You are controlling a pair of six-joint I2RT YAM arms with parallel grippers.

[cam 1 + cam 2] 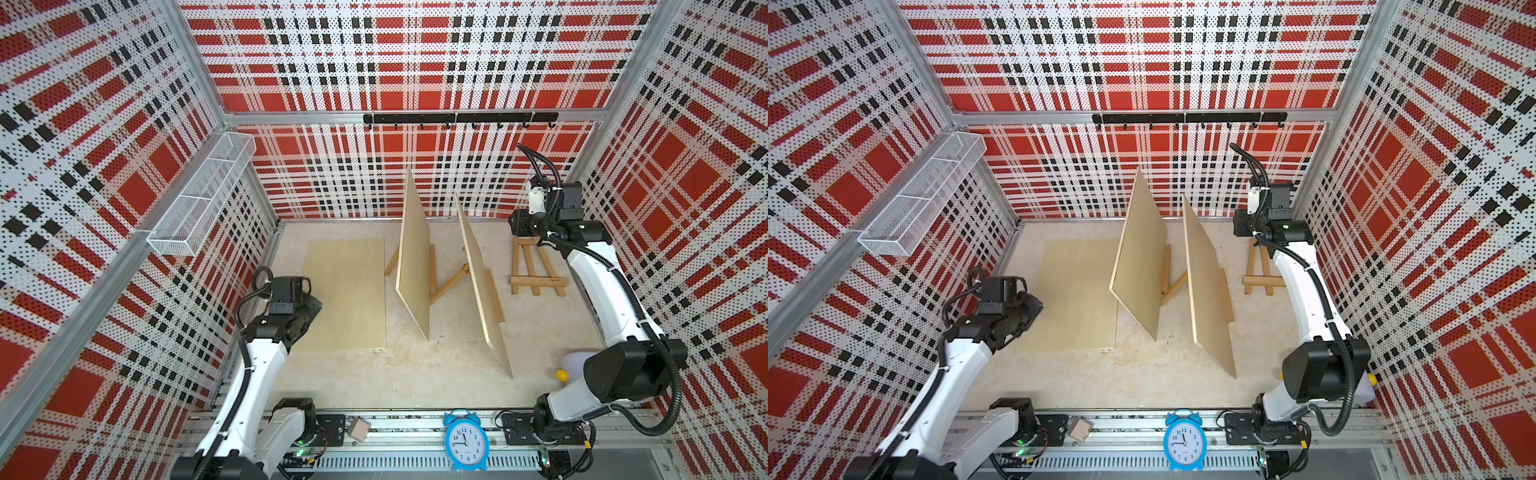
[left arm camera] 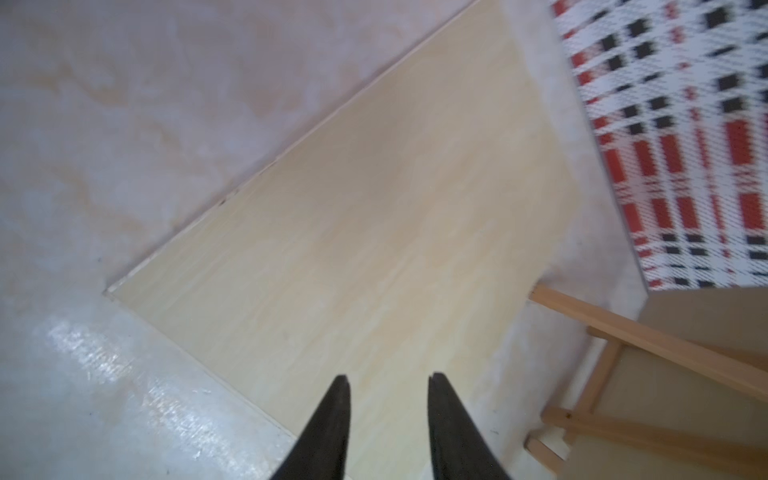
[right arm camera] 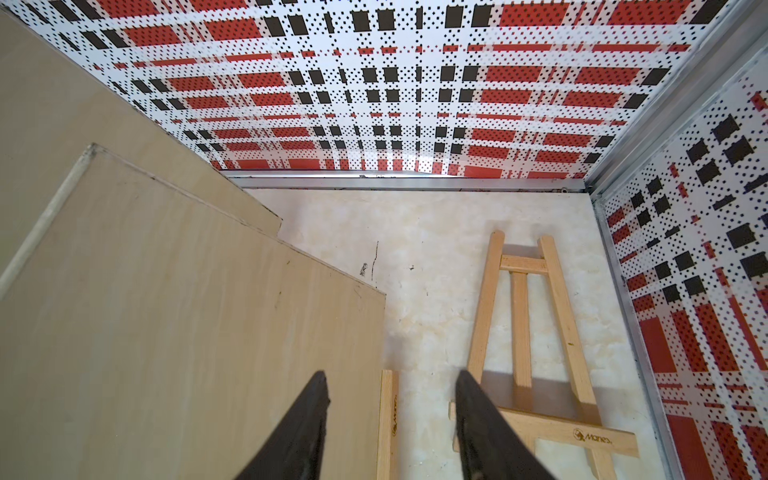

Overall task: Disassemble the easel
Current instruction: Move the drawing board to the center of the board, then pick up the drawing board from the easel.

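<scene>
A pale wooden board (image 1: pixel 345 291) (image 1: pixel 1075 295) lies flat on the table at the left. My left gripper (image 1: pixel 318 305) (image 2: pixel 389 378) hovers over its near left part, open and empty. Two more boards (image 1: pixel 415 257) (image 1: pixel 482 286) stand tilted, each leaning on a wooden easel (image 1: pixel 446 284) whose legs show behind them. A bare easel (image 1: pixel 536 270) (image 3: pixel 523 332) lies flat at the back right. My right gripper (image 1: pixel 515 224) (image 3: pixel 390 374) hangs above that easel's far end, open and empty, between it and the nearer standing board (image 3: pixel 187 311).
A wire basket (image 1: pixel 203 195) hangs on the left wall and a black hook rail (image 1: pixel 457 118) on the back wall. A blue alarm clock (image 1: pixel 465 440) and a small block (image 1: pixel 358 430) sit on the front rail. A yellow ball (image 1: pixel 562 375) lies by the right arm's base.
</scene>
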